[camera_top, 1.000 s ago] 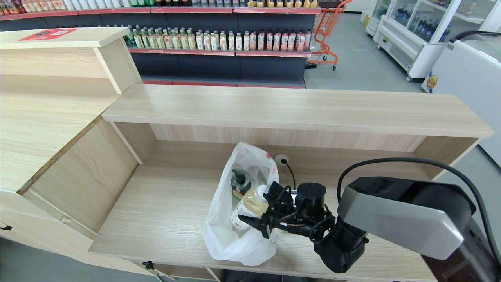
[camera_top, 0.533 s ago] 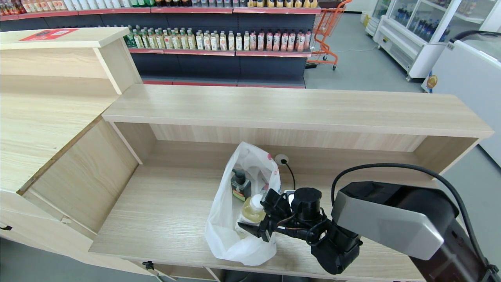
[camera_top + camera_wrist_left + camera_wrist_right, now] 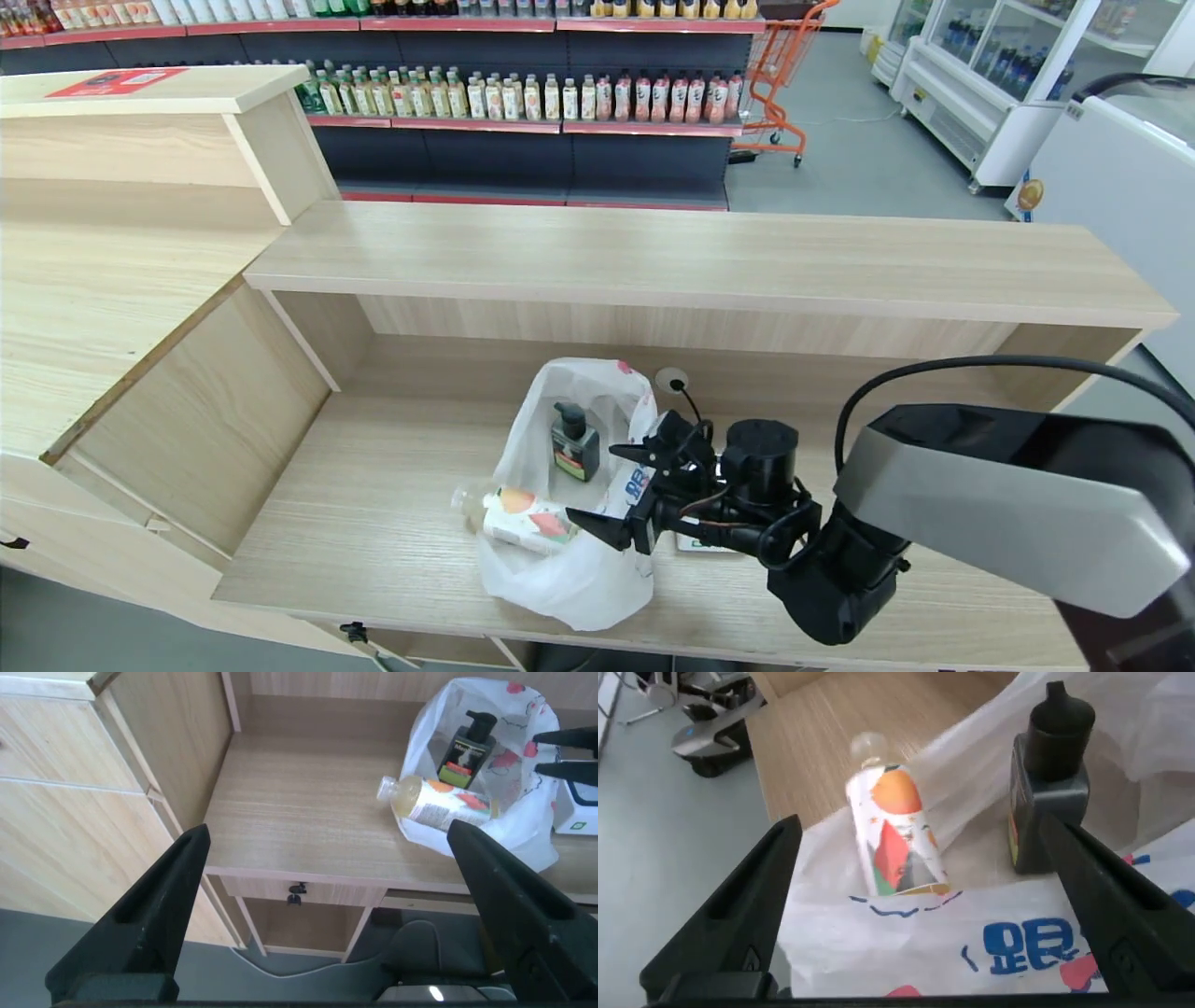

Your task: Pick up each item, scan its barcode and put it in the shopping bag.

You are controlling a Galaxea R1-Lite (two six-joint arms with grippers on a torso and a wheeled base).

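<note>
a white plastic shopping bag (image 3: 560,590) with red and blue print slumps open on the light wooden counter (image 3: 373,504), near its front edge. inside it, toward the back, a dark grey pump bottle (image 3: 573,444) stands upright. a clear plastic bottle of pale yellow liquid with a colourful label (image 3: 519,516) lies on its side at the bag's mouth, its body on the bag's plastic and its cap end poking out over the counter toward the robot's left. the black right gripper (image 3: 595,484) hangs at the bag's right rim, just beside the lying bottle's base, its fingers spread wide and holding nothing. the left gripper (image 3: 329,835) sits well apart from the bag, off the counter's left front, fingers likewise spread with nothing between them.
</note>
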